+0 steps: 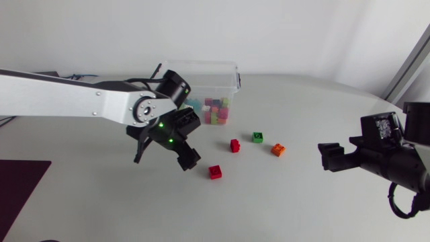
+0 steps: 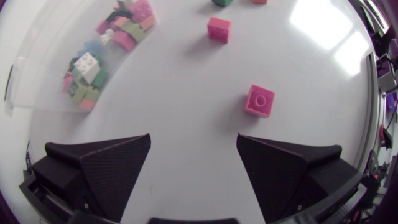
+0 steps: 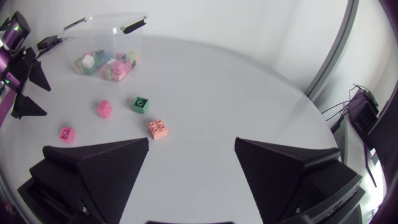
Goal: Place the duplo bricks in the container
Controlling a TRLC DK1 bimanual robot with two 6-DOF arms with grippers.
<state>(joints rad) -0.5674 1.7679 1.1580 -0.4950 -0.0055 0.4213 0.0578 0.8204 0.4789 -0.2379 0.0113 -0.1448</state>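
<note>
A clear plastic container (image 1: 232,79) holding several pastel bricks stands at the back of the table. Four loose bricks lie in front of it: a red one (image 1: 215,171), a second red one (image 1: 234,145), a green one (image 1: 257,137) and an orange one (image 1: 278,150). My left gripper (image 1: 164,158) hovers open, left of the nearest red brick (image 2: 259,101), which lies just ahead of one fingertip. At the right side my right gripper (image 1: 327,156) is open and empty, with the orange brick (image 3: 157,129) and green brick (image 3: 140,104) ahead of it.
The container (image 2: 37,87) sits ahead of and beside my left gripper (image 2: 194,146). A dark mat (image 1: 20,188) lies at the table's left edge. White tabletop surrounds the loose bricks.
</note>
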